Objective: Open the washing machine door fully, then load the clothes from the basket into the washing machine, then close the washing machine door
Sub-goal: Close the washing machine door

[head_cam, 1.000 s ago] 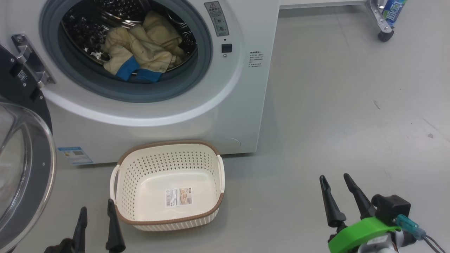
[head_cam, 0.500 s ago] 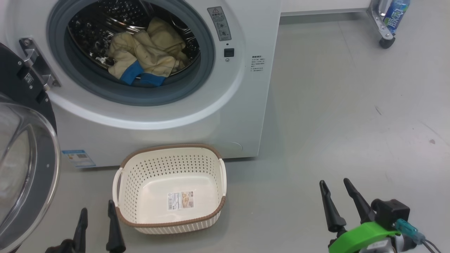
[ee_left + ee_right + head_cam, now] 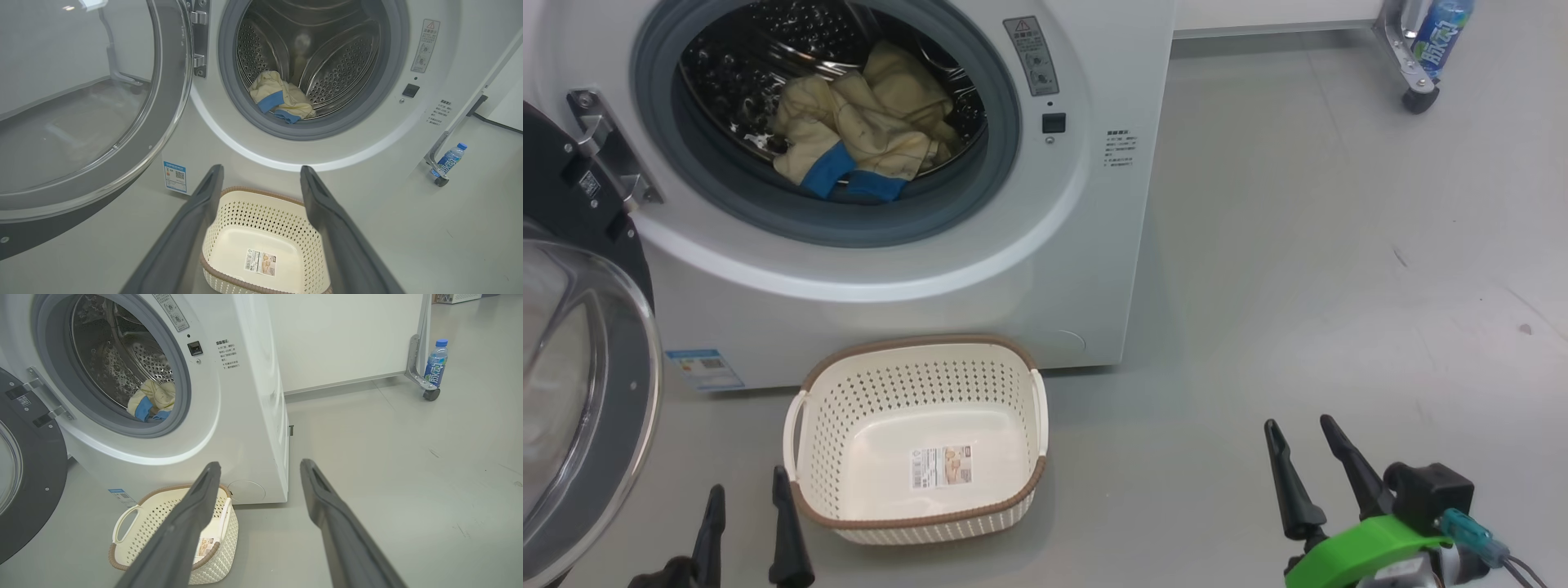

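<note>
The white washing machine [image 3: 1013,245] stands with its door [image 3: 580,359] swung wide open on the left hinge; the black rim and clear glass show again at the door [image 3: 81,114]. The pale-yellow clothes [image 3: 866,135] with blue trim lie inside the steel drum, also seen as clothes [image 3: 280,100] and clothes [image 3: 153,402]. The cream basket [image 3: 919,437] sits empty on the floor before the machine. My left gripper [image 3: 747,490] is open, low beside the basket's left corner. My right gripper [image 3: 1303,433] is open over bare floor to the right.
Grey floor [image 3: 1339,245] stretches to the right of the machine. A blue-labelled bottle [image 3: 1441,24] stands by a caster and metal frame leg [image 3: 1409,65] at the far right. A white panel [image 3: 347,339] runs behind the machine.
The whole head view shifted slightly down and right between the oldest frame and half a second ago, a camera move. Both grippers and the clothes stay as they were.
</note>
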